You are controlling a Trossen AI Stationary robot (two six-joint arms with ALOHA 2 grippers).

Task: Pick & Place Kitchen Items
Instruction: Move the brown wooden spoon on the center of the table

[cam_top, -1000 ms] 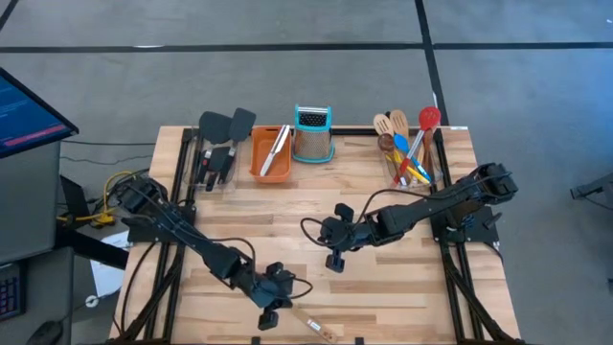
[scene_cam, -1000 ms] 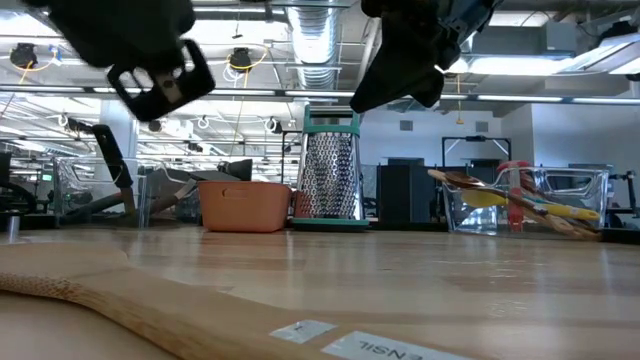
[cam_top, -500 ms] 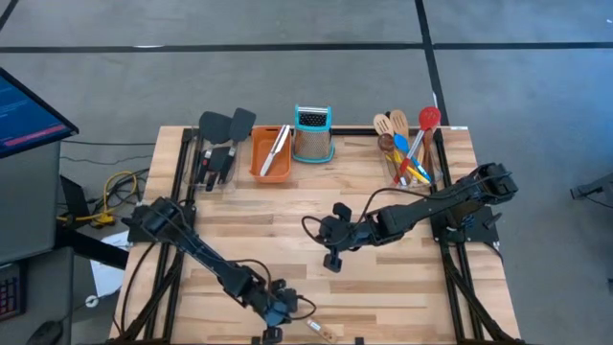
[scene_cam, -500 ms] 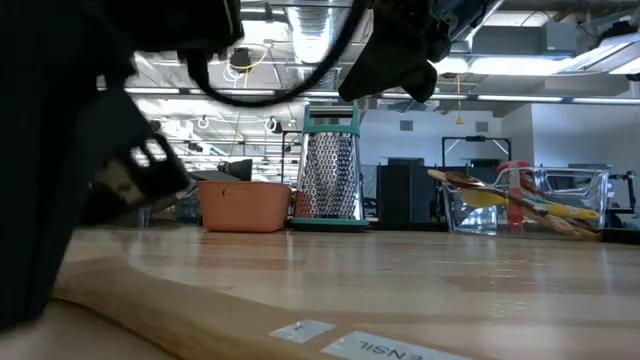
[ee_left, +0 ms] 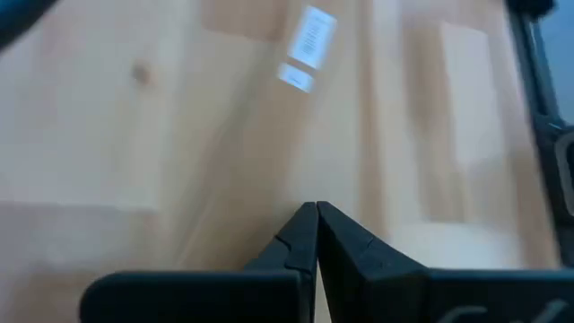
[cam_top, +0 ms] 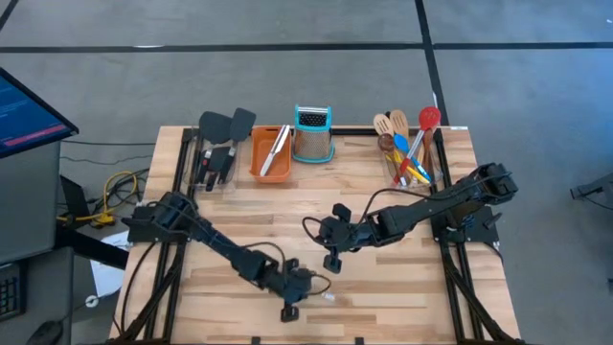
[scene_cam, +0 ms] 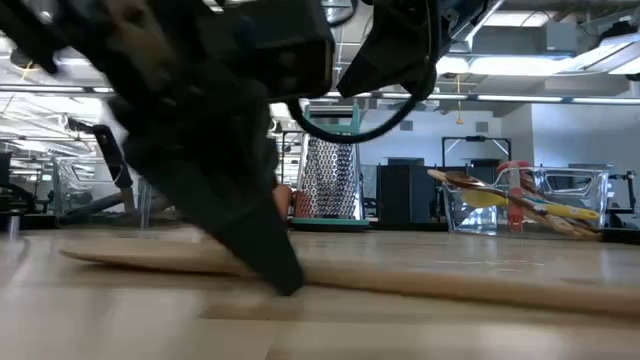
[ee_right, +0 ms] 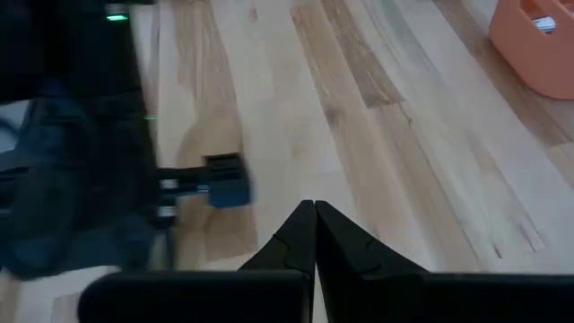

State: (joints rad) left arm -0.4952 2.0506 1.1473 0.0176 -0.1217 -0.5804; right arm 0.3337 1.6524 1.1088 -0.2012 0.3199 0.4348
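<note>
Lying near the table's front edge, one wooden utensil meets the pinched-together left claw; right claw likewise pinched together.

A pale wooden plank tabletop is standing on a grey concrete floor crossed by dark seam lines. A lit blue computer screen is sitting off its left side, and long ceiling light strips with silver ducting are glowing across the open workshop beyond.

2 arms, 2 grippers. 1 orange tray, 1 steel grater, 2 clear bins: far left and far right. 2 black turners far left. 1 wooden utensil near.
</note>
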